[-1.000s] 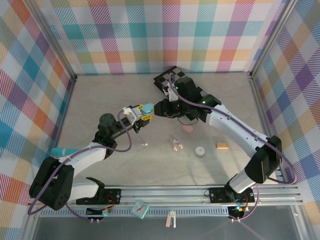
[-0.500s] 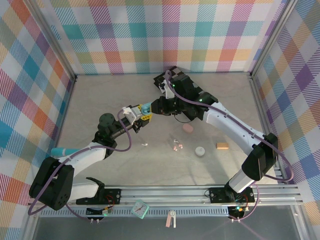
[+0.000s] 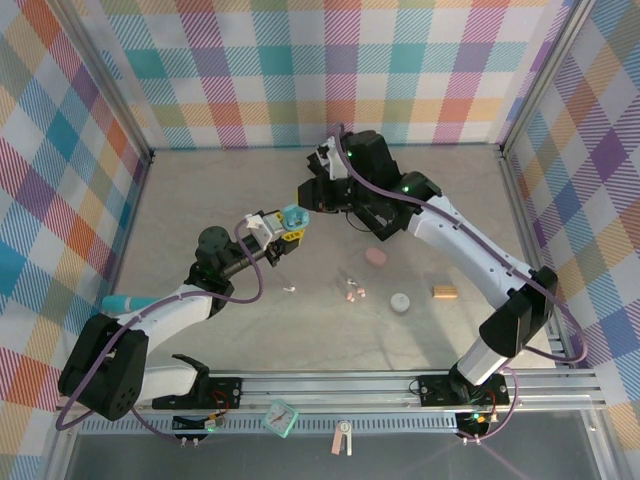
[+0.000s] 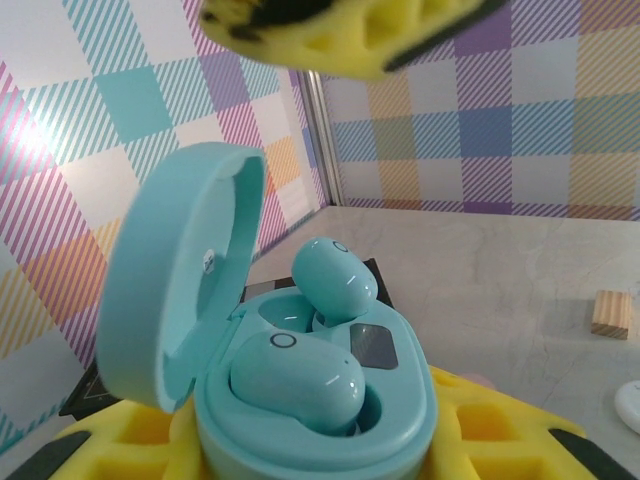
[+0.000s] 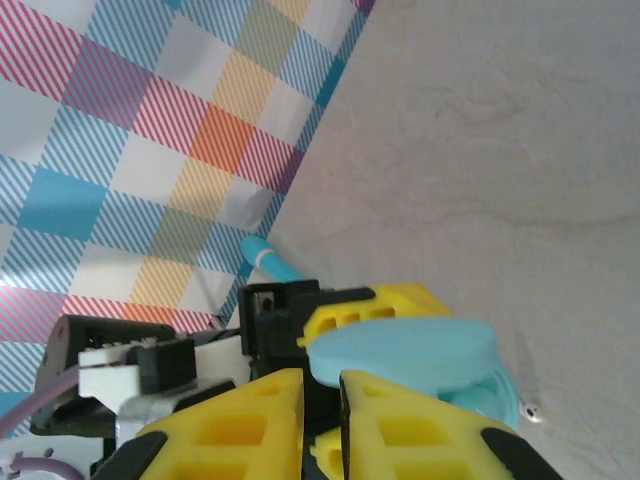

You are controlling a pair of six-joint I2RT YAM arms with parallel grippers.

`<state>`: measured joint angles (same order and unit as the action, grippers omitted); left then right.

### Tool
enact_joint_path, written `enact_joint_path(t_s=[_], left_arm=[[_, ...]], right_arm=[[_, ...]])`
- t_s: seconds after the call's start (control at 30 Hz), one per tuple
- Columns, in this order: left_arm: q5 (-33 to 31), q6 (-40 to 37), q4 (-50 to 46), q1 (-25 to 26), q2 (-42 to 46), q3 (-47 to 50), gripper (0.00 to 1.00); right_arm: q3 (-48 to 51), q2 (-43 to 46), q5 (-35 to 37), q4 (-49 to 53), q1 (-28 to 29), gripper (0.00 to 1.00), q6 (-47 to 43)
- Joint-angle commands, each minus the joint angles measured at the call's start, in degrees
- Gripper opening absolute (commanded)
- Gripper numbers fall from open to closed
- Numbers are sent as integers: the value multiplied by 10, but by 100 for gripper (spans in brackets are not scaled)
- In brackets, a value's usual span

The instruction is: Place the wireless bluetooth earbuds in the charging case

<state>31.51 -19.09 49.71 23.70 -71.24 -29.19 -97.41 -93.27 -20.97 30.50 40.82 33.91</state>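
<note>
The left gripper (image 3: 283,228) clamps an open, pale blue pebble-shaped plastic charging case (image 4: 300,400) with its lid up, keeping its wells reachable. One pale blue earbud (image 4: 296,381) sits seated; another (image 4: 334,280) stands tilted, half in. The right gripper (image 5: 318,410), fingers nearly together and empty, hovers just above the lid.

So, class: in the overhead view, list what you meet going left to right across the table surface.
Teal case in the left gripper → tiny white earbud → pink earbuds → pink case → white case → wooden block.
</note>
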Motion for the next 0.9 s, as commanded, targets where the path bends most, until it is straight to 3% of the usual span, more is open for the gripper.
enact_joint_path(t_s=[0.0,0.23,0.4,0.57,0.73,0.87], left_arm=[[21,8,25,-2,13,-7,32],[8,36,17,-3,15,-11,32],[12,73,20,-9,6,-21,31],[64,121,20,-16,1,-38,31],[101,143,-2,-16,7,-52,31],[128,155,-10,-16,13,-57,31]], right_arm=[[-25,-17,4,18,-7,21,-22],[-18,-1,-21,5,-8,27,-36],[57,50,-33,-37,-7,33,-76],[137,106,-22,-53,-3,52,-214],[205,146,18,-87,-3,81,-358],[217,146,58,-107,-4,88,-405]])
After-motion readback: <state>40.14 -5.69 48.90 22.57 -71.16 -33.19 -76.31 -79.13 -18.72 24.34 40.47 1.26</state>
